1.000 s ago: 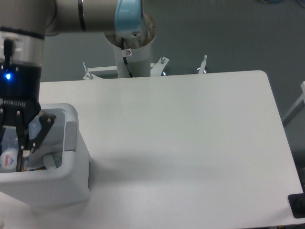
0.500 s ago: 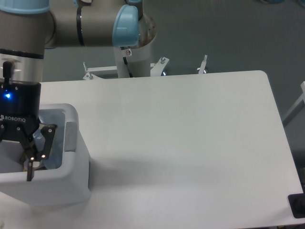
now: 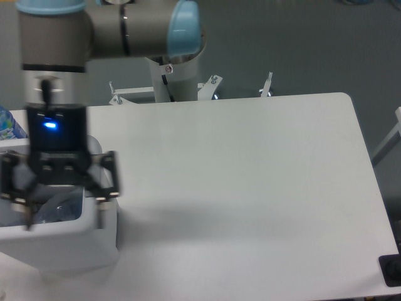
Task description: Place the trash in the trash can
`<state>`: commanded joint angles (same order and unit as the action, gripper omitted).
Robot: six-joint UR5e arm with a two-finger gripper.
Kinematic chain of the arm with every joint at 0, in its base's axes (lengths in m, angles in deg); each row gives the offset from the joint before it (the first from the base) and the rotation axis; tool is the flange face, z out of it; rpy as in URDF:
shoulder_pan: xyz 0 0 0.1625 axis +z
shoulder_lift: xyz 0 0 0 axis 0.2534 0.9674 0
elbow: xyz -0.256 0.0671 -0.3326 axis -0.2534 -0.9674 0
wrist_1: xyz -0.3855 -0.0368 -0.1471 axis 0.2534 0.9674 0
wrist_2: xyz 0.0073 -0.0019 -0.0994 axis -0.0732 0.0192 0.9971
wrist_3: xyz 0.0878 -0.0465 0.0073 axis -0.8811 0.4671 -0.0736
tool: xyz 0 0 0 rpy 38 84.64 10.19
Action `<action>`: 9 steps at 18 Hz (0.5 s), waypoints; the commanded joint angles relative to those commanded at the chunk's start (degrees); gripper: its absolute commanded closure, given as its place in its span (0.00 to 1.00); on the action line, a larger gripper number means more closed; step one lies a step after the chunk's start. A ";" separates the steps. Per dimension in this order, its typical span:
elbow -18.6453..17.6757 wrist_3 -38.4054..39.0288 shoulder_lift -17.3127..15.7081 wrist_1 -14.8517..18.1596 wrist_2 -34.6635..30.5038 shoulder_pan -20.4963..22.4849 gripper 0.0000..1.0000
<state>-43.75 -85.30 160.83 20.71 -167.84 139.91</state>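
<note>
The trash can (image 3: 75,248), a white rectangular bin with a greyish tab on its right side, stands at the table's front left corner. My gripper (image 3: 61,199) hangs over its opening, blurred, with its two fingers (image 3: 105,182) spread wide apart across the bin's width and nothing between them. Inside the bin I see clear bluish plastic (image 3: 62,213), which looks like the flattened bottle. The crumpled whitish wrapper does not show; the gripper body hides much of the bin's inside.
The white table (image 3: 238,182) reaches right to a rounded far corner. A blue patterned object (image 3: 5,124) peeks in at the left edge behind the arm. The arm's base column (image 3: 172,75) stands behind the table's far edge.
The gripper has moved right over the bin and its fingers have opened from a narrow gap to full width. The wrist has hardly turned; both fingers now show side by side.
</note>
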 joint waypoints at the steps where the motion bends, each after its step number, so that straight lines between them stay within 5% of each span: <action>1: -0.87 -2.01 -0.17 0.78 0.00 1.58 0.00; 3: -2.11 -8.06 -1.49 3.06 0.00 3.95 0.00; 9: -3.25 -26.35 -5.27 16.59 0.09 12.22 0.00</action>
<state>-47.01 -111.65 155.56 37.30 -167.76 152.13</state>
